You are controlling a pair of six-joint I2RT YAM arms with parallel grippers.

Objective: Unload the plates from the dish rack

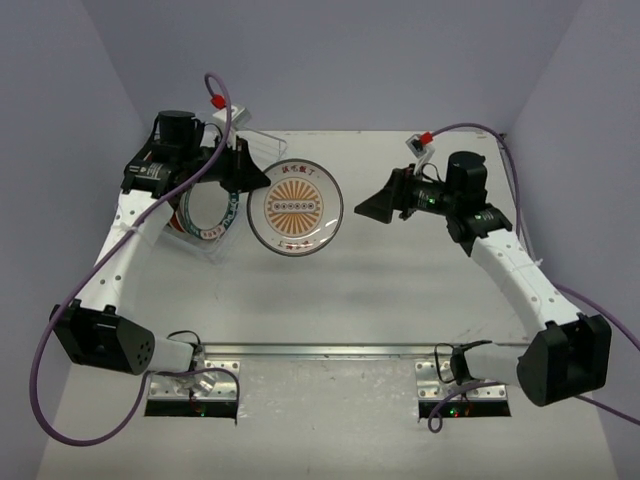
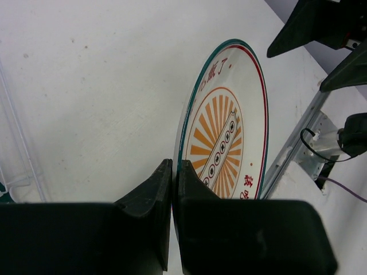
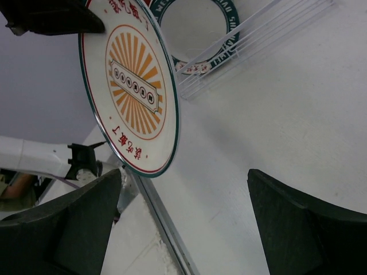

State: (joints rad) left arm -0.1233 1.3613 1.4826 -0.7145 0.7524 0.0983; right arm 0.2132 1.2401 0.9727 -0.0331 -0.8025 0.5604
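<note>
1. Left gripper point(image 2: 173, 169) is clamped on the rim of the sunburst plate point(image 2: 229, 126), a white plate with an orange ray pattern and a teal-red ring. The fingers pinch the plate's left edge, one on each face.
2. In the top view the sunburst plate point(image 1: 295, 208) hangs just right of the left gripper point(image 1: 252, 178), face up toward the camera. Its lower rim is clear of the table point(image 1: 400, 290).
3. Dish rack point(image 1: 215, 245) sits directly left of the held plate, near the left wall. A teal-rimmed plate point(image 1: 208, 212) is in it (white centre, lettering on the rim).
4. Right gripper point(image 1: 375, 207) has its jaws wide apart and holds nothing. It faces the plate's right rim with a gap between.
5. Bare table lies right of the plate and toward the near side, up to the metal rail point(image 1: 320, 350).
</note>
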